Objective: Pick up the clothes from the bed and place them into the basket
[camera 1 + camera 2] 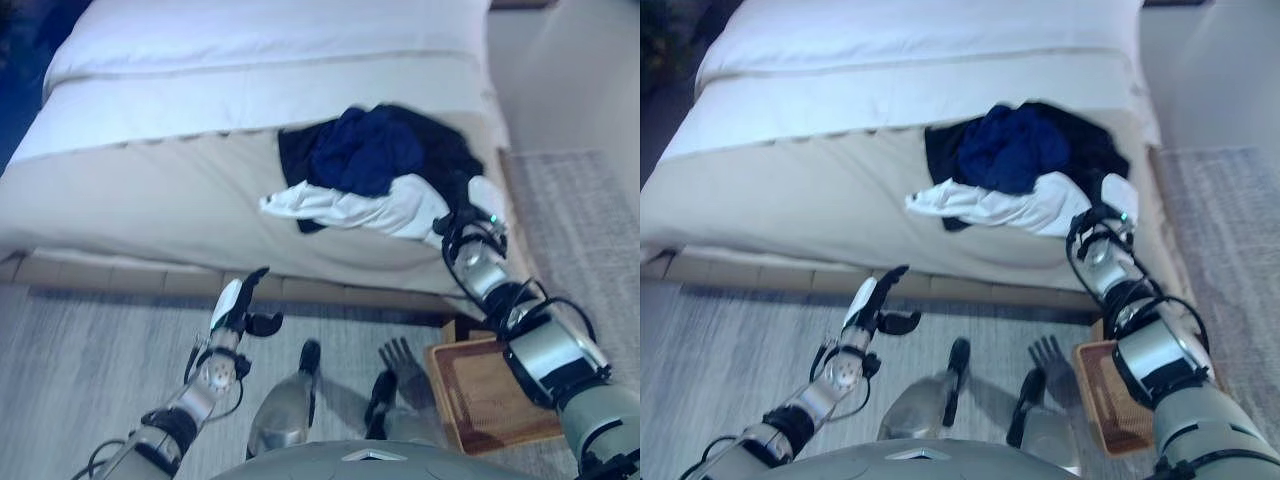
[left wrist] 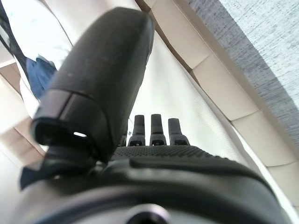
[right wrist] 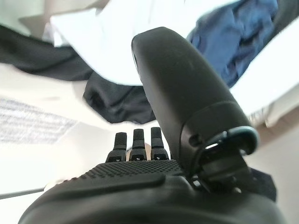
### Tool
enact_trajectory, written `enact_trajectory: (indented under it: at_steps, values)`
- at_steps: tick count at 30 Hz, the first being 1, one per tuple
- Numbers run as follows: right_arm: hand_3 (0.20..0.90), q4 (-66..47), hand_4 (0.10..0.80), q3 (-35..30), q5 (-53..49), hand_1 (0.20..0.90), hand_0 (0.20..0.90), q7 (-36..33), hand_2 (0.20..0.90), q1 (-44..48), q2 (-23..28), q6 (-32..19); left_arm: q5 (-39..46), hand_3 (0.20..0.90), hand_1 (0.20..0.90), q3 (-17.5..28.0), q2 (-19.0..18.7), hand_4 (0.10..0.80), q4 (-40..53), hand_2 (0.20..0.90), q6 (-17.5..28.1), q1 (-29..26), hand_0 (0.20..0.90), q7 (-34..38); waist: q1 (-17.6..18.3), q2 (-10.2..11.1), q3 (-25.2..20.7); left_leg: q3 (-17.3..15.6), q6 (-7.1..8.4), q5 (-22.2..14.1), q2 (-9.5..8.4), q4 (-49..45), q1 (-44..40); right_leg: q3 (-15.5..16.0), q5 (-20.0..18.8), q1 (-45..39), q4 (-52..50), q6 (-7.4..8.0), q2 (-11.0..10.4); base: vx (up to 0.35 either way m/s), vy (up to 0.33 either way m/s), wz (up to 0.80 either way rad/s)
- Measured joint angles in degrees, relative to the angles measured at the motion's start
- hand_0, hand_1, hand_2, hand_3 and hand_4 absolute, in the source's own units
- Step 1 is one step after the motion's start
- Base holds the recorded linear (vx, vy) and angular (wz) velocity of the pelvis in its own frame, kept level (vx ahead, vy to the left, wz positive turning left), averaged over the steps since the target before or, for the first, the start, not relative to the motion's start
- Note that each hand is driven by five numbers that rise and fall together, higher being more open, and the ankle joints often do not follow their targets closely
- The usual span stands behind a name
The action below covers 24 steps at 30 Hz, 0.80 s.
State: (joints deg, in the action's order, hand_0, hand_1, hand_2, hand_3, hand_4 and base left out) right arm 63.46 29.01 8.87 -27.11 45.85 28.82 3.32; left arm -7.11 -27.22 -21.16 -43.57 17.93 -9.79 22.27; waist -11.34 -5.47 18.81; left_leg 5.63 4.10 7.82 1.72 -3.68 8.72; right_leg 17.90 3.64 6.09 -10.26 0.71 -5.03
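Left hand low over the floor short of the bed, fingers straight and thumb apart, holding nothing; idle, probably kept clear of the reach on the other side. Clothes heaped on the bed near its right edge, within the right arm's range: dark blue piece bunched on top, black one spread beneath, white one trailing toward the bed's front edge. All crumpled and soft, likely to drape and drag neighbours along when lifted. Right hand just beside the heap's right edge, raised and not yet touching the white cloth; fingers straight in the wrist view, nothing gripped. Basket, brown, on the floor below the right arm, set near for a short carry; nothing seen inside.
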Motion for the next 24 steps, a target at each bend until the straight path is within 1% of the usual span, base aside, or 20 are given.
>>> enact_trajectory:
  at_steps: [1, 2, 3, 4, 5, 6, 8, 9, 10, 11, 12, 14, 17, 19, 23, 24]
  values:
    - [0.900, -0.02, 0.800, 0.04, -0.15, 0.900, 0.900, 0.00, 0.900, 0.17, -0.03, 0.03, 0.47, 0.900, 0.900, -0.02, -0.20, 0.800, 0.74, 0.900, 0.38, -0.30, 0.900, 0.07, -0.62, 0.26, 1.24, -0.01, -0.24, -1.06, -0.62, -1.22, 0.40, -0.09, 2.47, 1.89, -4.19, -0.37, -1.33, -0.048, 0.036, 0.15]
    - [0.900, 0.01, 0.800, 0.05, -0.85, 0.900, 0.900, 0.01, 0.900, 0.49, -0.04, 0.05, 0.60, 0.900, 0.900, -0.04, -0.70, 0.800, 1.88, 0.900, 0.80, -0.41, 0.900, 0.14, -1.13, 0.69, 2.25, 0.03, -0.45, -2.01, -1.63, -3.27, 1.91, -0.21, 4.62, 4.29, -8.83, -0.45, -2.93, -0.046, 0.039, 0.18]
    - [0.900, 0.64, 0.800, 0.04, -1.01, 0.900, 0.900, 0.03, 0.900, 1.64, -0.10, 0.12, 0.88, 0.900, 0.900, -0.18, -1.63, 0.800, 3.69, 0.900, 1.12, -0.46, 0.900, 0.14, -1.29, 1.01, 3.79, -0.04, -1.15, -3.17, -2.50, -5.80, 3.59, -0.27, 6.36, 6.45, -12.76, -0.75, -4.38, -0.037, 0.027, 0.18]
    - [0.900, 0.86, 0.800, -0.01, -1.05, 0.900, 0.900, 0.04, 0.900, 2.21, -0.09, 0.26, 0.94, 0.900, 0.900, -0.34, -2.10, 0.800, 4.49, 0.900, 1.14, -0.60, 0.900, 0.14, -1.33, 1.09, 4.58, -0.04, -1.44, -3.88, -2.91, -7.18, 4.38, -0.39, 7.04, 7.28, -14.41, -1.04, -4.91, -0.044, 0.039, 0.14]
    - [0.900, 1.17, 0.800, -0.02, -1.10, 0.900, 0.900, 0.11, 0.900, 3.24, -0.09, 0.53, 1.11, 0.900, 0.900, -0.80, -2.86, 0.800, 4.99, 0.900, 1.17, -1.33, 0.900, 0.11, -1.75, 1.08, 6.02, -0.06, -1.91, -4.76, -3.64, -10.29, 6.77, -0.59, 7.81, 9.52, -17.63, -0.99, -5.97, -0.044, 0.032, 0.09]
    - [0.900, 1.40, 0.800, 0.00, -1.10, 0.900, 0.900, 0.17, 0.900, 3.67, -0.09, 0.58, 1.60, 0.900, 0.900, -1.07, -3.09, 0.800, 5.10, 0.900, 1.17, -1.65, 0.900, 0.07, -1.97, 1.01, 6.51, -0.09, -2.14, -5.08, -3.89, -11.46, 7.55, -0.73, 8.12, 10.26, -18.83, -1.05, -6.36, -0.067, 0.044, 0.03]
    - [0.900, 1.81, 0.800, -0.01, -1.44, 0.900, 0.900, 0.28, 0.900, 5.35, -0.03, 0.79, 3.39, 0.900, 0.900, -1.89, -4.35, 0.800, 6.43, 0.900, 1.18, -2.60, 0.900, -0.01, -2.73, 1.00, 8.59, -0.72, -2.58, -7.12, -4.16, -16.46, 10.65, -1.66, 9.31, 13.02, -22.49, -1.64, -7.00, -0.062, 0.033, -0.06]
    - [0.900, 1.83, 0.800, 0.00, -2.14, 0.900, 0.900, 0.32, 0.900, 6.35, 0.06, 0.85, 4.39, 0.900, 0.900, -1.97, -4.86, 0.800, 7.57, 0.900, 1.21, -2.87, 0.900, -0.04, -2.68, 0.89, 9.52, -0.59, -3.03, -8.10, -4.61, -19.22, 12.58, -1.72, 9.96, 14.54, -24.67, -1.76, -7.52, -0.036, 0.024, 0.01]
    - [0.900, 1.83, 0.800, -0.04, -2.16, 0.900, 0.900, 0.40, 0.900, 7.08, 0.37, 1.09, 5.18, 0.900, 0.900, -2.03, -4.96, 0.800, 8.22, 0.900, 1.24, -3.53, 0.900, -0.09, -2.66, 0.88, 10.55, -0.69, -3.10, -8.71, -4.90, -21.01, 13.78, -1.86, 10.65, 15.68, -26.46, -2.01, -8.12, -0.031, 0.023, 0.09]
    - [0.900, 1.83, 0.800, -0.02, -2.16, 0.900, 0.900, 0.69, 0.900, 7.25, 0.44, 1.63, 6.09, 0.900, 0.900, -2.11, -4.97, 0.800, 9.07, 0.900, 1.23, -3.85, 0.900, -0.16, -2.73, 0.91, 10.87, -0.74, -3.19, -10.11, -5.04, -22.90, 15.16, -2.03, 11.83, 16.95, -28.10, -1.90, -8.51, -0.113, 0.057, 0.02]
    - [0.900, 1.85, 0.800, 0.02, -2.17, 0.900, 0.900, 1.46, 0.900, 7.22, 0.42, 2.45, 7.20, 0.900, 0.900, -2.19, -4.97, 0.800, 10.17, 0.900, 1.27, -3.94, 0.900, -0.17, -2.91, 0.96, 11.12, -1.05, -3.44, -10.85, -5.22, -25.79, 16.95, -2.72, 12.24, 18.47, -30.22, -2.18, -8.77, -0.103, 0.050, -0.07]
    - [0.900, 1.86, 0.800, 0.04, -2.16, 0.900, 0.900, 1.74, 0.900, 7.69, 0.58, 3.28, 8.53, 0.900, 0.900, -2.17, -5.13, 0.800, 12.29, 0.900, 1.31, -3.88, 0.900, -0.17, -3.07, 0.76, 11.35, -1.58, -3.77, -12.24, -5.48, -29.43, 19.48, -3.43, 13.10, 20.89, -33.20, -2.16, -9.35, -0.087, 0.037, -0.08]
    - [0.900, 2.10, 0.800, 0.07, -2.16, 0.900, 0.900, 2.71, 0.900, 8.81, 1.63, 4.58, 9.76, 0.900, 0.900, -2.15, -5.19, 0.800, 14.58, 0.900, 1.38, -4.11, 0.900, -0.17, -3.12, 0.65, 11.88, -2.12, -4.03, -13.63, -5.88, -33.96, 22.90, -4.53, 14.04, 24.21, -37.21, -2.33, -10.15, -0.084, 0.024, -0.03]
    - [0.900, 2.60, 0.800, 0.23, -2.19, 0.900, 0.900, 3.32, 0.900, 10.38, 1.99, 5.61, 10.84, 0.900, 0.900, -2.18, -5.32, 0.800, 16.09, 0.900, 1.39, -4.27, 0.900, -0.18, -3.01, 0.42, 12.08, -2.26, -4.60, -14.96, -5.81, -37.40, 25.82, -5.21, 14.68, 26.82, -39.91, -2.27, -10.32, -0.064, 0.009, -0.09]
    - [0.900, 3.22, 0.800, 1.03, -2.25, 0.900, 0.900, 4.05, 0.900, 11.92, 2.79, 7.12, 12.31, 0.900, 0.900, -2.07, -5.59, 0.800, 16.92, 0.900, 1.38, -4.10, 0.900, -0.19, -3.03, 0.30, 12.24, -2.31, -4.60, -16.65, -5.85, -42.36, 30.00, -6.21, 15.53, 30.61, -43.85, -2.32, -10.49, -0.017, 0.000, -0.02]
    - [0.900, 3.32, 0.800, 1.06, -2.31, 0.900, 0.900, 4.07, 0.900, 12.28, 2.91, 7.42, 12.83, 0.900, 0.900, -2.12, -6.01, 0.800, 17.96, 0.900, 1.39, -3.57, 0.900, -0.19, -2.99, 0.24, 12.29, -2.30, -4.40, -17.19, -5.92, -43.49, 31.07, -6.34, 15.65, 31.64, -44.85, -2.32, -10.62, 0.000, 0.000, 0.00]
